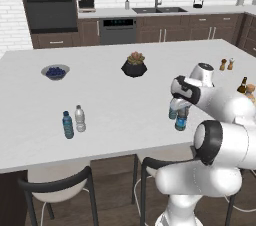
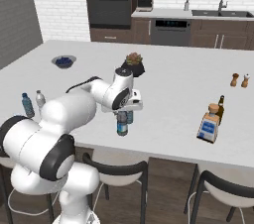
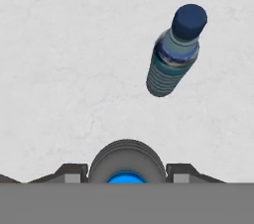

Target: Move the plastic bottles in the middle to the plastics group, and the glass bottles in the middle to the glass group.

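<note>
My gripper (image 3: 127, 172) is shut around the top of a greyish plastic bottle (image 3: 126, 157) with a bright blue cap, one finger pressed on each side. It is the nearer bottle (image 1: 181, 120) of the middle pair, standing close to the counter's front edge under the gripper (image 2: 123, 110). A second plastic bottle (image 3: 173, 57), pale blue with a dark blue cap, stands just beyond it. At the left stand the plastics group's blue bottle (image 1: 67, 125) and whitish bottle (image 1: 80, 119). To the right, the cork-stoppered glass bottle (image 2: 209, 126) stands beside the slim brown bottle (image 2: 220, 105).
A dark potted plant (image 1: 134, 65) sits mid-counter and a bowl of blueberries (image 1: 55, 72) at the far left. Two small shakers (image 2: 234, 80) stand at the far right. Stools (image 2: 116, 168) are tucked under the counter's front edge.
</note>
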